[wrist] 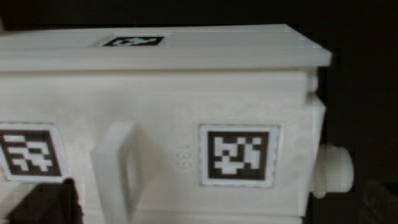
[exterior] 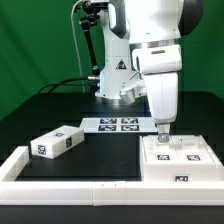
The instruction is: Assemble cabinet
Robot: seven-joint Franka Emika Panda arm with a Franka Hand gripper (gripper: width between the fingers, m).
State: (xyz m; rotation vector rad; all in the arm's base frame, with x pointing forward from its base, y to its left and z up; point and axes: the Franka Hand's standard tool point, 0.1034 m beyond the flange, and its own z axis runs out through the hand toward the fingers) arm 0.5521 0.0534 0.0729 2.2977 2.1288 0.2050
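**A:** What is hard to make out here?

**B:** The gripper (exterior: 164,133) is hard to read. In the exterior view its fingertips merge into one pale stub against the white plastic. In the wrist view the fingers are only faint. Still, I can tell you that it is released, not clenched. The wrist view also cuts off the cabinet body (wrist: 178,90) at the left side, and one of its tags is sliced by the frame edge.

**A:** And where does the cabinet sit?

**B:** Your cabinet body (exterior: 178,160) lies on the table (exterior: 100,152), nearer the camera than the marker board (exterior: 118,125) and toward the exterior view's right of it. It has tags on top and one on the near face. The gripper hangs over the edge of the body that faces the marker board. Its tips are at the top surface, touching or just above; I cannot tell which. A loose tagged block (exterior: 55,143) lies well apart, toward the exterior view's left of the marker board. The border rail (exterior: 70,184) runs nearer the camera than the marker board
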